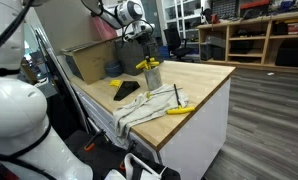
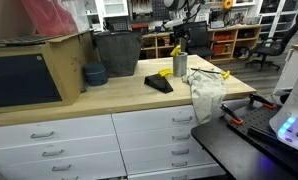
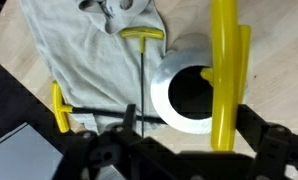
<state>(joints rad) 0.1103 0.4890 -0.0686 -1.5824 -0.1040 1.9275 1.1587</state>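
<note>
Now: yellow wrenches [image 3: 224, 60] in metal cup [image 3: 161, 97].

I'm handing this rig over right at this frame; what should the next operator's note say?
Gripper: open, hovering just above the metal cup, gripping nothing.
Things: the cup stands upright on the counter at the edge of the cloth. Two yellow-handled tools stand in the cup.
Done: those two tools are in the cup.
Left: two T-handle keys lie flat on the cloth outside the cup, one with its handle nearer the cup, one further off.
</note>
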